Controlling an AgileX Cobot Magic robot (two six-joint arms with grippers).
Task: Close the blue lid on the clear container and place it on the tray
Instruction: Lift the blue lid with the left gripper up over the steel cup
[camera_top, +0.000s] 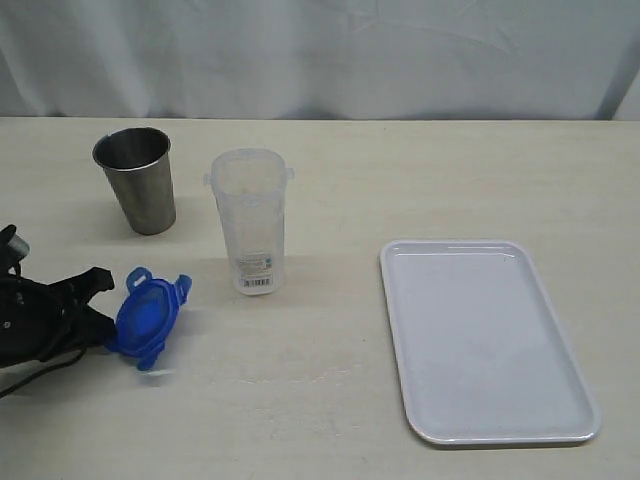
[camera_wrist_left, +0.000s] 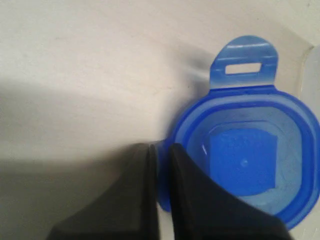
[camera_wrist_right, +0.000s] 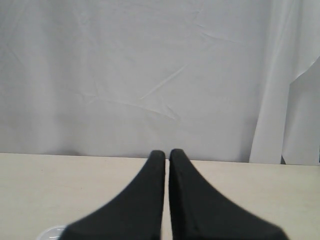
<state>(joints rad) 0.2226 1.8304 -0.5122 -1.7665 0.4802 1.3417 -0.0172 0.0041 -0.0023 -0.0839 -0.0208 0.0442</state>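
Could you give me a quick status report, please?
Left gripper shut on blue lid rim. Right gripper shut, empty. Clear container upright, uncapped, off tray. Steel cup not blocking.

The left gripper (camera_wrist_left: 160, 148) pinched the rim of the translucent blue plastic lid (camera_wrist_left: 245, 155) between black jaws; one slotted flap tab (camera_wrist_left: 244, 56) stuck out over the pale surface (camera_wrist_left: 75, 75).

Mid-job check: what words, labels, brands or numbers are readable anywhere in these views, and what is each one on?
Nothing can be read as text.
White label low on the clear container: what looks like a barcode with small print, too small to read.
Sticker on the blue lid: blurred, no lettering shows.
Steel cup and tray: no markings visible.
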